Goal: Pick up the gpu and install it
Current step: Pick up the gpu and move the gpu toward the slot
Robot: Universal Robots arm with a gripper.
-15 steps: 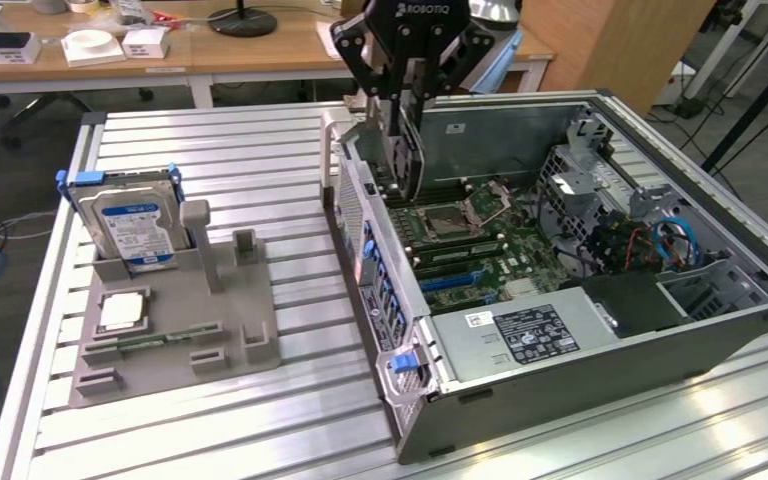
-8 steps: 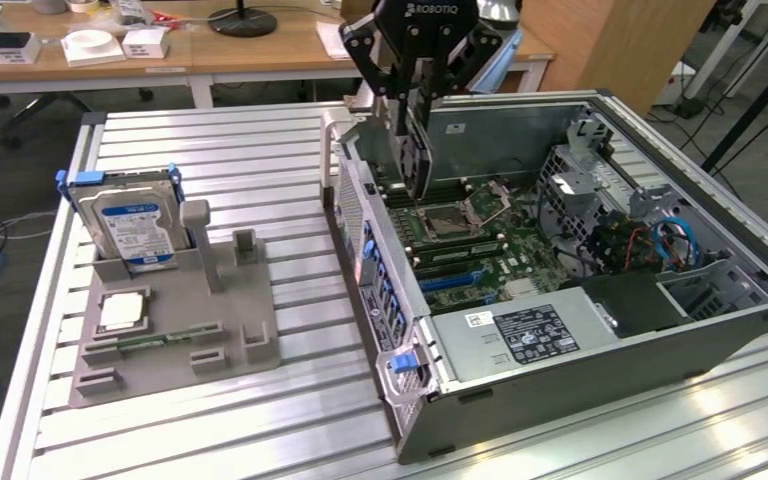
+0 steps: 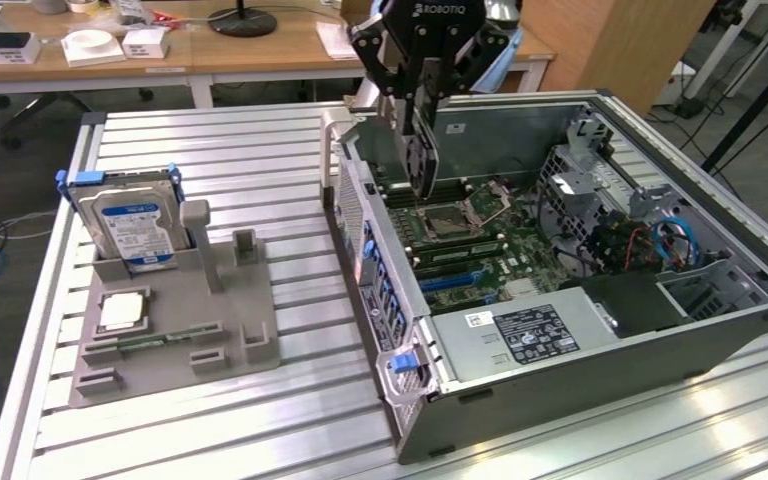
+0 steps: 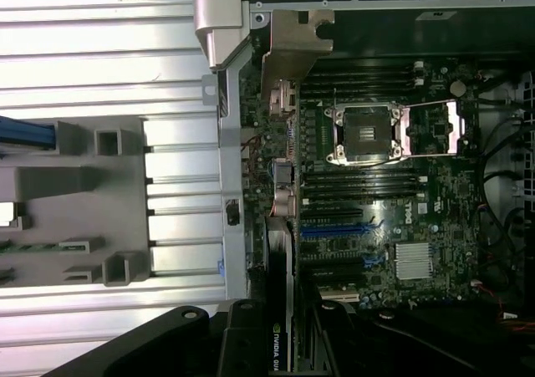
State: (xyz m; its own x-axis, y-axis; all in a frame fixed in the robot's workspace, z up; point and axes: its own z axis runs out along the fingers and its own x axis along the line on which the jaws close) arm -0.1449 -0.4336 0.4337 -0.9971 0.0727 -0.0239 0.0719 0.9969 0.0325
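Note:
My gripper (image 3: 415,95) hangs over the open computer case (image 3: 584,365), shut on the gpu (image 3: 408,150). The dark card is held on edge, with its long side pointing down toward the motherboard (image 3: 471,235) near the case's wall on the exterior view's left. In the wrist view the gpu (image 4: 280,226) runs edge-on from its silvery bracket (image 4: 294,47) back to my gripper (image 4: 280,339), beside the CPU socket (image 4: 368,130). The blue expansion slots (image 4: 334,229) lie just beside the card, which still floats above the board.
A grey holder (image 3: 171,320) on the slatted table carries the silver hard drive with blue label (image 3: 131,225), a CPU chip (image 3: 120,312) and a green memory strip (image 3: 157,340). The power supply (image 3: 524,335) and drive cage (image 3: 704,285) fill the case's near side.

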